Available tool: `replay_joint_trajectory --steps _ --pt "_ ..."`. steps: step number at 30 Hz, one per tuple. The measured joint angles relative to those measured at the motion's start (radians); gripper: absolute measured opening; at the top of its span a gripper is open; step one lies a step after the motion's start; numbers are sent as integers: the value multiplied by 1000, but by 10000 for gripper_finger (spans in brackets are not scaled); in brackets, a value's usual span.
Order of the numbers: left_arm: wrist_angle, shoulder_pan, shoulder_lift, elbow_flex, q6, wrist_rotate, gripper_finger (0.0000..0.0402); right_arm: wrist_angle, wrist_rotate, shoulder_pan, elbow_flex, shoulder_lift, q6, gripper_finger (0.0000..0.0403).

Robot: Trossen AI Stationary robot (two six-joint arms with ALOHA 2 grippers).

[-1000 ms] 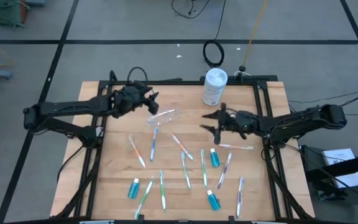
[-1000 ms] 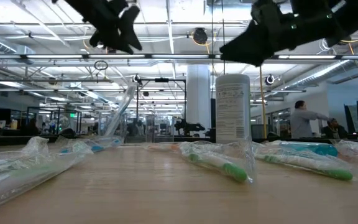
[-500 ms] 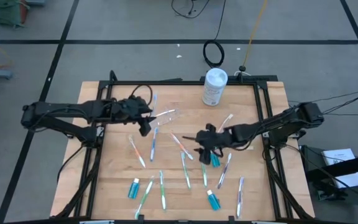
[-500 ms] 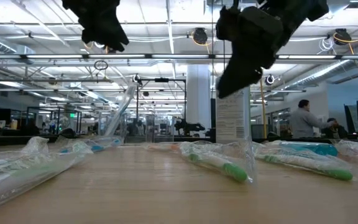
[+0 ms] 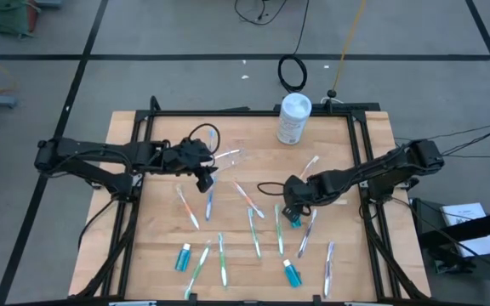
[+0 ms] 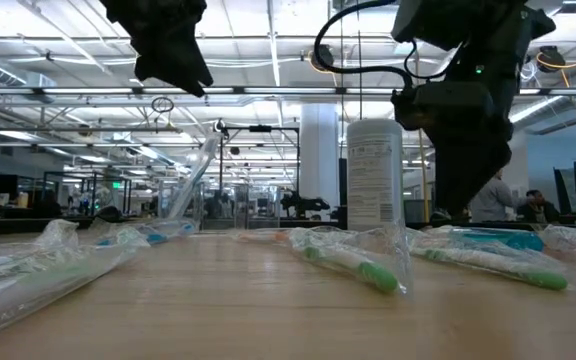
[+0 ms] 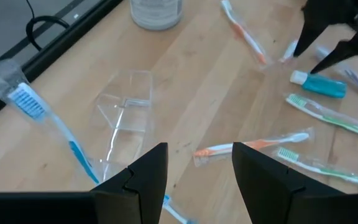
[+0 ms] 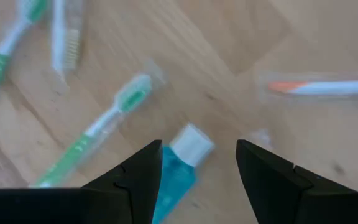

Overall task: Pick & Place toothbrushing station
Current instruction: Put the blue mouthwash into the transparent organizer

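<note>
The wooden table (image 5: 156,246) carries wrapped toothbrushes (image 5: 253,231) scattered below both grippers, and blue tubes (image 5: 183,257). One blue tube (image 8: 178,171) lies directly under the right gripper (image 5: 291,208). A clear cup (image 7: 124,112) lies tipped just ahead of the left gripper (image 5: 205,178). A white canister (image 5: 293,118) stands beyond.

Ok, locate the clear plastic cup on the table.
High view: the clear plastic cup lies tipped over left of centre, near the left pincer, below-left of the white canister.

Looked straight down over the whole table (image 5: 151,255); level across it at tabletop height; close from each wrist. Shared the white canister (image 5: 293,118) across overhead, low, left-wrist views.
</note>
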Motion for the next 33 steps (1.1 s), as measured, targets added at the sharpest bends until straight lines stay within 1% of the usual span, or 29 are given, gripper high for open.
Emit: replay_joint_trajectory --steps 4,9,18,21,30,33 --pt "-1 0 5 0 -5 0 186 36 0 0 -29 0 19 199" --pt "5 1 4 0 -5 0 186 156 -26 0 -84 -1 52 199" --pt "11 1 4 0 3 0 186 356 -18 0 -203 -1 11 195" --pt "12 1 4 0 6 0 186 400 -14 0 -226 -3 12 175" --pt "11 1 4 0 23 0 186 493 -7 0 -271 -3 46 85" --pt "11 1 4 0 29 0 186 503 -8 0 -273 -2 47 62"
